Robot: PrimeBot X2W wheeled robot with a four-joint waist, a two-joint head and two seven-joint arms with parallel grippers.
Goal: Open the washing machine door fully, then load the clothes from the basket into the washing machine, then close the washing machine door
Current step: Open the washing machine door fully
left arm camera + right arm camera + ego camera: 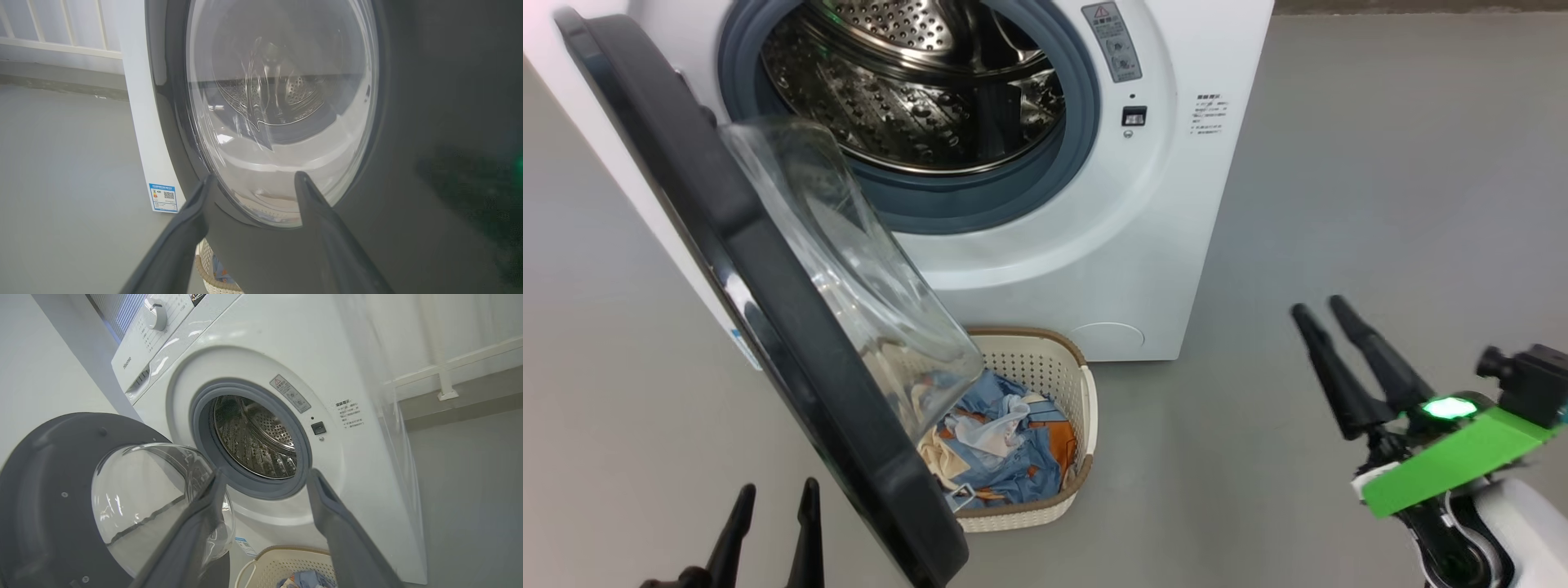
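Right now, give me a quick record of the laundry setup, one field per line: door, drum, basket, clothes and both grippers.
washing machine door: open, swung out on the robot's left; its glass bowl overlaps the basket in the head view
drum: steel, no clothes in the part that shows
basket: on the floor, in front of the washing machine
clothes: blue, cream and white, in the basket
left gripper: open, empty, facing the door's outer side
right gripper: open, empty, over bare floor
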